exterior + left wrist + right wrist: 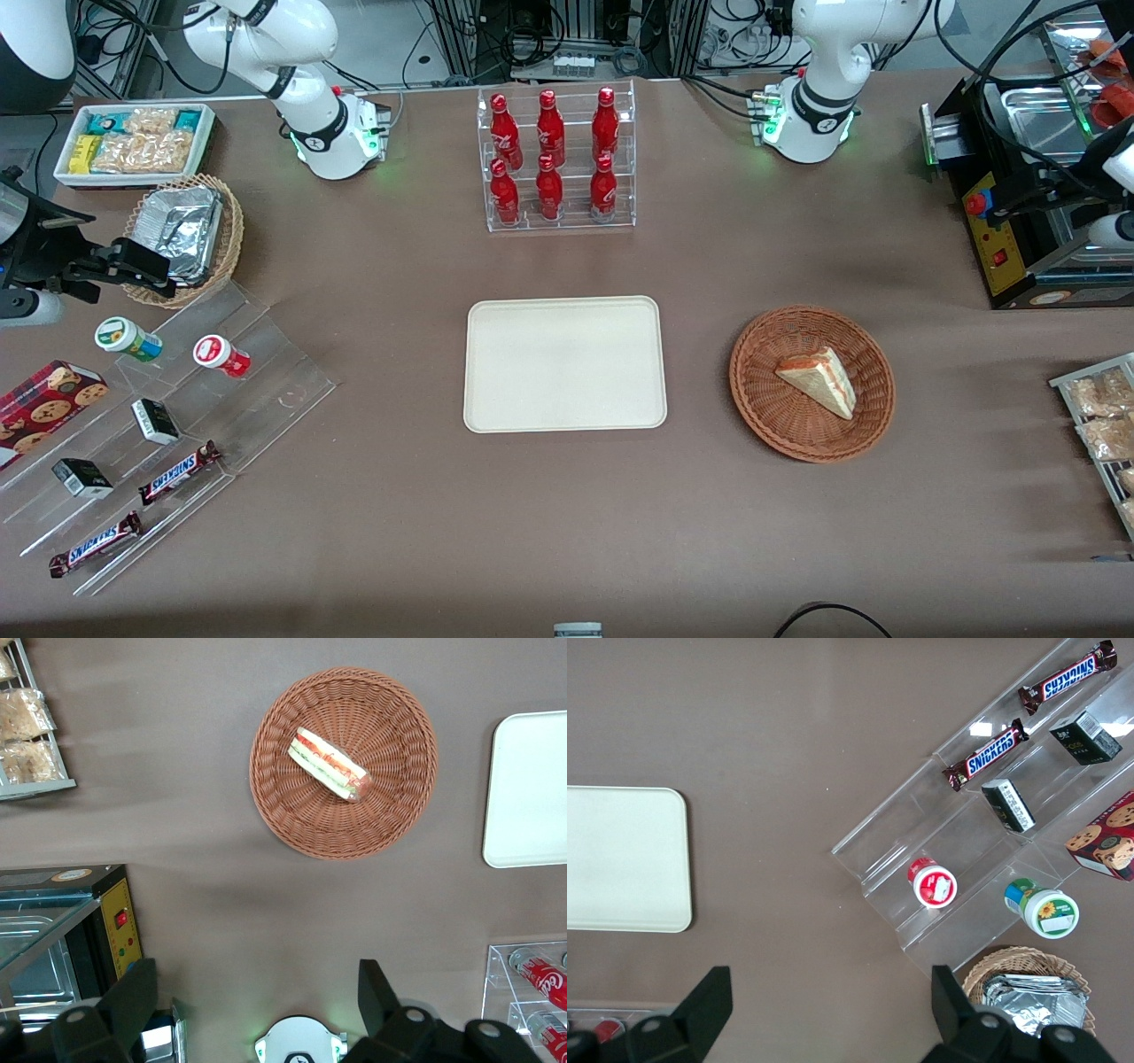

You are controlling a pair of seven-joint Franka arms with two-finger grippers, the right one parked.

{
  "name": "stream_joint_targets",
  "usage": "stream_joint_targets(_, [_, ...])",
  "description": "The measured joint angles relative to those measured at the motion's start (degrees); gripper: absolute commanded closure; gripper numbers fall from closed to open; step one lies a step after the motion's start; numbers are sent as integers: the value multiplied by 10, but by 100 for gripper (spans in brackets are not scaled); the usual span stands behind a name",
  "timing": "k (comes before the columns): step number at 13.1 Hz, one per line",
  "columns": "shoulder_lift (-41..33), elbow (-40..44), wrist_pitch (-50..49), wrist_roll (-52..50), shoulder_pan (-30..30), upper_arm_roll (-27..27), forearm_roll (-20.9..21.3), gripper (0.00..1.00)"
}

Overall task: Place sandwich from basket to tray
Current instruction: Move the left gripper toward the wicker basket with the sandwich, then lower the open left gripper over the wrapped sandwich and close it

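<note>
The sandwich [819,379] is a tan wedge with red and green filling, lying in the round reddish-brown wicker basket [755,394]. The cream-white tray [565,363] lies bare beside the basket, toward the parked arm's end. My left gripper [1028,197] hangs high over the working arm's end of the table, near the black machine, farther from the front camera than the basket. In the left wrist view its fingers [133,999] stand wide apart around the gripper's centre [255,997] with nothing between them; the sandwich [328,764], basket [292,819] and tray [527,788] show well away from it.
A clear rack of red bottles [560,159] stands farther from the front camera than the tray. A black machine with a yellow panel [1001,244] and a wire rack of snack packets [1103,425] sit at the working arm's end. A clear stepped shelf of snacks [177,425] lies toward the parked arm's end.
</note>
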Motion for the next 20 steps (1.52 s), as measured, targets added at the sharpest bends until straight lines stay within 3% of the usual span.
stream_joint_targets(6, [42, -2, 6, -37, -1, -3, 7, 0])
stream_joint_targets(11, [139, -3, 77, -216, -2, -7, 9, 0])
stream_joint_targets(14, [177, -15, 142, -400, -2, -8, -17, 0])
stream_joint_targets(17, [194, -82, 264, -563, -25, -11, -24, 0])
stream_joint_targets(20, [195, -139, 353, -637, -48, -13, -24, 0])
